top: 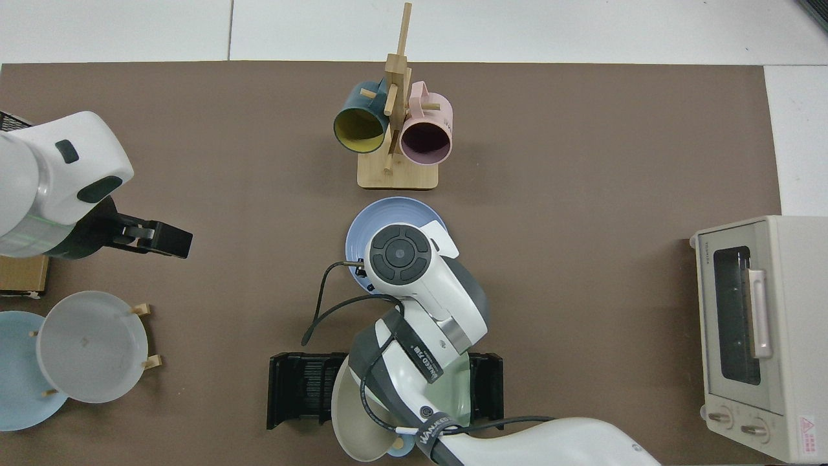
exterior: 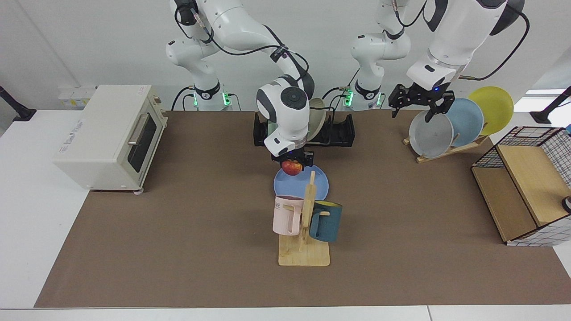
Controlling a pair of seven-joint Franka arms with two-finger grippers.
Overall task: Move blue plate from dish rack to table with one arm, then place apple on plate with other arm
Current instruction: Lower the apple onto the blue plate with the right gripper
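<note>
The blue plate (exterior: 320, 183) (top: 388, 212) lies flat on the brown table (exterior: 178, 223), just behind the mug tree. My right gripper (exterior: 292, 161) is shut on the red-yellow apple (exterior: 291, 167) and holds it just over the plate's rear left part. In the top view the right arm's hand hides the apple and part of the plate. The black dish rack (exterior: 341, 131) (top: 304, 388) stands behind, with a beige and a green plate in it. My left gripper (exterior: 412, 115) hangs open and empty above the grey plate on the wooden stand.
A wooden mug tree (exterior: 305, 223) with a pink and a teal mug stands right in front of the plate. A toaster oven (exterior: 107, 136) sits at the view's left. A slanted wooden stand (exterior: 446, 149) with grey, pale blue and yellow plates and a wire-and-wood box (exterior: 526, 187) are at the right.
</note>
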